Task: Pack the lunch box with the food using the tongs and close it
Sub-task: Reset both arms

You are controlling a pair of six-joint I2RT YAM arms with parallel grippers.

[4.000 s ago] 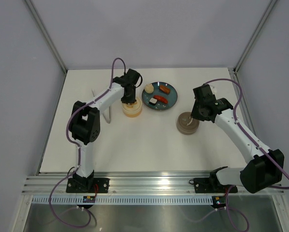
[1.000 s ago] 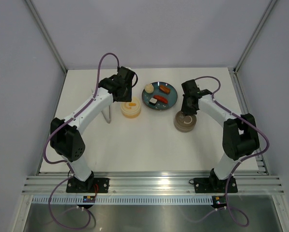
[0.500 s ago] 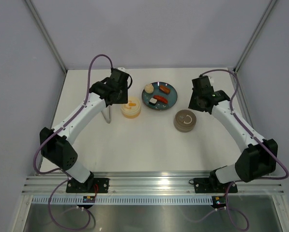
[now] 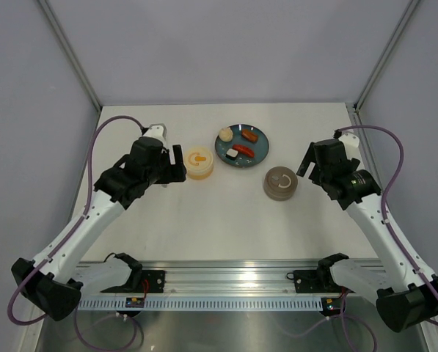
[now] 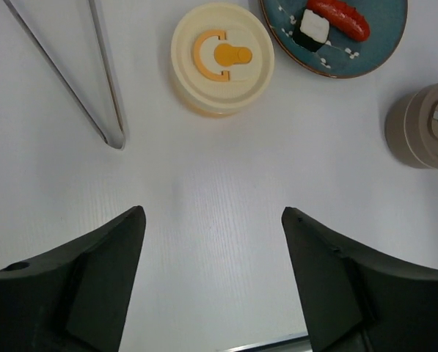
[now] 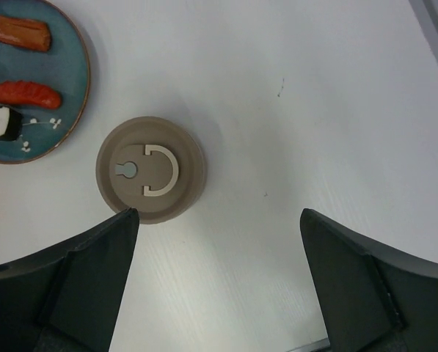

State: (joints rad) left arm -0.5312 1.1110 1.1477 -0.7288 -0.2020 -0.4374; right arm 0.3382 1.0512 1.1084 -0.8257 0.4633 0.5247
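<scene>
The food lies on a teal plate (image 4: 260, 147): a cream bun (image 4: 225, 134), two red-orange sausages (image 4: 250, 136) and a white-and-black sushi bit (image 4: 233, 155). A cream-yellow round lunch box (image 4: 199, 163) with its lid on stands left of the plate. The tongs (image 5: 105, 88) lie flat on the table, left of that box. My left gripper (image 5: 212, 213) hovers open and empty above bare table, nearer than the box and the tongs. My right gripper (image 6: 219, 213) is open and empty too, held above the table just right of a taupe lidded container (image 6: 150, 169).
The taupe container (image 4: 281, 183) stands in front of the plate. Grey walls and a metal frame close in the white table (image 4: 219, 220) on three sides. The rail with the arm bases (image 4: 226, 282) runs along the near edge.
Both arms have drawn back and risen from the containers, the left one leftward, the right one rightward. Both grippers have opened wide.
</scene>
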